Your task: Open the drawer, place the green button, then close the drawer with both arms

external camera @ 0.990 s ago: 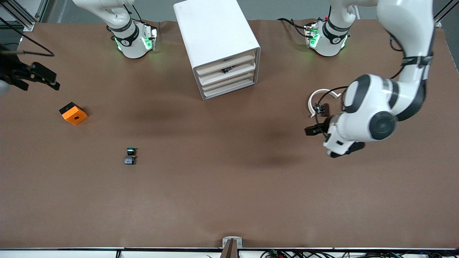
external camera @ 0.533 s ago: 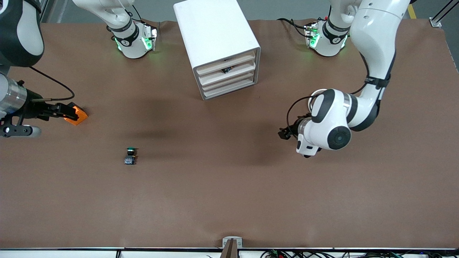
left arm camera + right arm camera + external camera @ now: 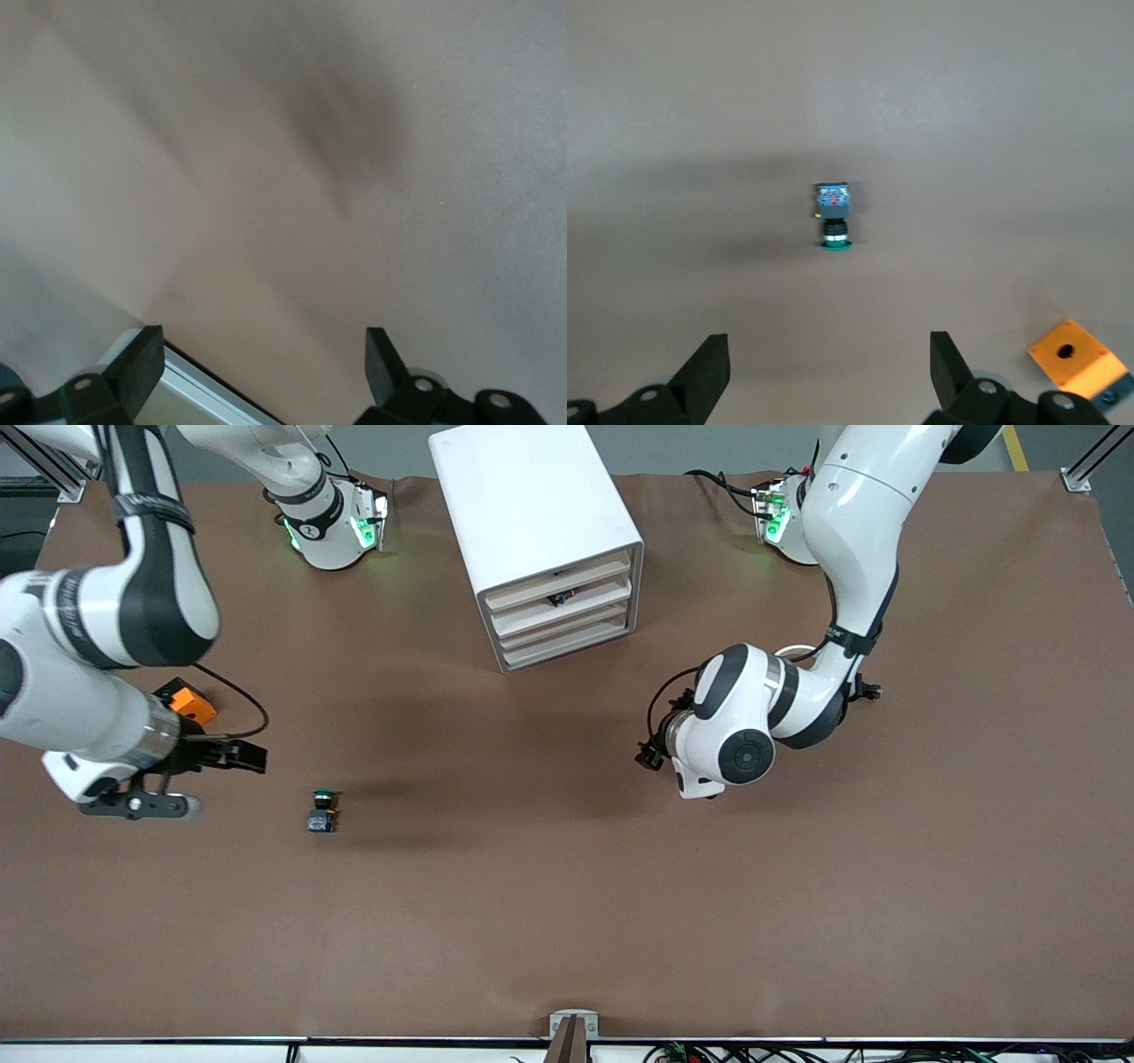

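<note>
The button (image 3: 322, 810), green cap on a black-and-blue body, lies on the brown table; it also shows in the right wrist view (image 3: 833, 217). My right gripper (image 3: 244, 757) hangs open and empty over the table between the orange cube and the button; its fingers (image 3: 709, 363) frame bare table short of the button. The white cabinet (image 3: 540, 540) stands between the arm bases, and its lowest drawer (image 3: 567, 646) is shut like the three above it. My left gripper (image 3: 648, 755) is open and empty over bare table, nearer the front camera than the cabinet; the left wrist view shows it (image 3: 263, 363).
An orange cube with a hole (image 3: 190, 701) sits by my right forearm, also in the right wrist view (image 3: 1070, 352). A small dark item (image 3: 560, 598) shows at the second drawer from the top. A metal bracket (image 3: 573, 1027) sits at the table's front edge.
My right arm has swung in from its end of the table, past the orange cube toward the button. My left arm has moved toward the table's middle. The button and cabinet have not moved.
</note>
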